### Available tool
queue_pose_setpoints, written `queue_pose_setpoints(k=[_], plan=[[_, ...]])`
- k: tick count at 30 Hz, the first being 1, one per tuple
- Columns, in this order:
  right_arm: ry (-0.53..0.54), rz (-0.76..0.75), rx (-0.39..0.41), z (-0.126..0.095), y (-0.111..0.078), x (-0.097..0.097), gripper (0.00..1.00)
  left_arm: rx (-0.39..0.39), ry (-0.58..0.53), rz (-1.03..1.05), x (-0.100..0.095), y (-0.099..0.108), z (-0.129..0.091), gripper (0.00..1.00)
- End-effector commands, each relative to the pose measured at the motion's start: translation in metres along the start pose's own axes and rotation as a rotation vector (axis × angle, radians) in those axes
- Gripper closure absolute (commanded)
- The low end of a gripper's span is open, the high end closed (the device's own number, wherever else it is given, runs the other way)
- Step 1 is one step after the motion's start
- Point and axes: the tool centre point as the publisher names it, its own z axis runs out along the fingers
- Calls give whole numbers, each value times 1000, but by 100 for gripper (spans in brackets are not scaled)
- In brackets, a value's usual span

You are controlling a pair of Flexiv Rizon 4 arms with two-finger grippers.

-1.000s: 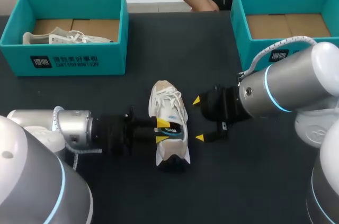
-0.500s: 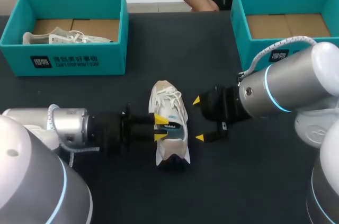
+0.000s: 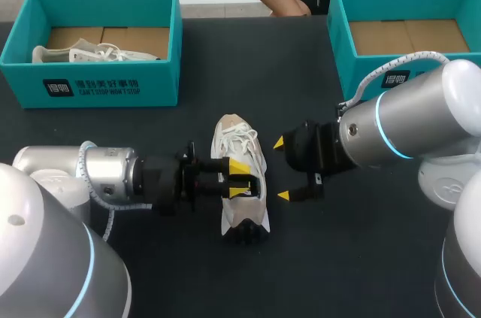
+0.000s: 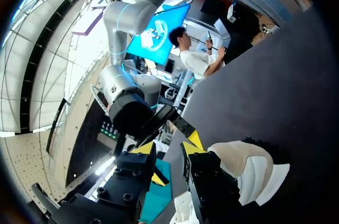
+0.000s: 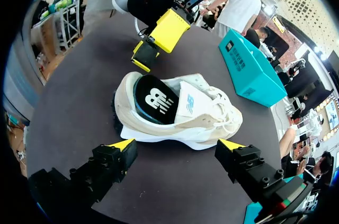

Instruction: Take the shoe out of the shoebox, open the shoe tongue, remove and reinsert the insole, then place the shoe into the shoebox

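Lettering is showing in white on the front wall of the left shoebox (image 3: pixel 90 89) (too small to make out), and a white logo is sitting on the dark insole (image 5: pixel 153 99). Two teal shoeboxes are standing at the far side of the table (image 3: pixel 301 273), the right shoebox (image 3: pixel 340 25) holding no shoe. Two pale shoes are showing: a second shoe (image 3: pixel 83 53) is lying in the left box, and the shoe (image 3: pixel 239 145) is resting on its sole between the two grippers. The left gripper (image 3: pixel 240 179) is hovering at the shoe's opening with fingers parted. The right gripper (image 3: pixel 281 169) is spread wide just beside the shoe, not touching it.
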Motion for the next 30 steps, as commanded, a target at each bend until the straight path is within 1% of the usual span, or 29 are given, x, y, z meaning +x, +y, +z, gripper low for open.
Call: queue_pose_setpoints(k=[1, 4, 7, 8, 10, 11, 13, 14, 15, 16, 17, 18, 19, 20, 21, 22, 23, 24, 25, 26, 28, 30], plan=[[0, -1, 0, 0, 0, 1, 0, 17, 16, -12, 0, -4, 3, 67], [0, -1, 0, 0, 0, 1, 0, 18, 15, -32, 3, -9, -3, 66], [0, -1, 0, 0, 0, 1, 0, -3, 10, -39, 3, -14, -18, 65], [0, -1, 0, 0, 0, 1, 0, -13, 28, -43, 2, -14, -24, 65], [0, -1, 0, 0, 0, 1, 0, 0, 43, -58, -4, -14, -33, 69], [0, -1, 0, 0, 0, 1, 0, 23, 59, -73, -7, -14, -36, 70], [0, -1, 0, 0, 0, 1, 0, 41, 82, -65, -15, -14, -41, 68], [0, -1, 0, 0, 0, 1, 0, 69, 142, -70, -20, -13, -44, 68], [0, -1, 0, 0, 0, 1, 0, 32, 165, -49, -24, -11, -46, 67], [0, -1, 0, 0, 0, 1, 0, 64, 192, -67, -29, -9, -48, 64], [0, -1, 0, 0, 0, 1, 0, 70, 233, -56, -36, -8, -50, 64], [0, -1, 0, 0, 0, 1, 0, 68, 286, -57, -42, -6, -51, 64], [0, -1, 0, 0, 0, 1, 0, 93, 346, -75, -45, -4, -51, 64], [0, -1, 0, 0, 0, 1, 0, 87, 416, -67, -48, -2, -51, 64], [0, -1, 0, 0, 0, 1, 0, 83, 457, -61, -49, 0, -51, 58], [0, -1, 0, 0, 0, 1, 0, 100, 541, -77, -53, 4, -51, 51], [0, -1, 0, 0, 0, 1, 0, 88, 605, -90, -53, 6, -50, 36], [0, -1, 0, 0, 0, 1, 0, 88, 648, -77, -54, 7, -50, 12], [0, -1, 0, 0, 0, 1, 0, 111, 668, -92, -55, 8, -49, 1], [0, -1, 0, 0, 0, 1, 0, 96, 698, -96, -55, 9, -48, 0], [0, -1, 0, 0, 0, 1, 0, 96, 698, -96, -55, 9, -48, 0], [12, 0, 16, -9, -6, -4, 0, 96, 698, -96, -55, 9, -48, 0]])
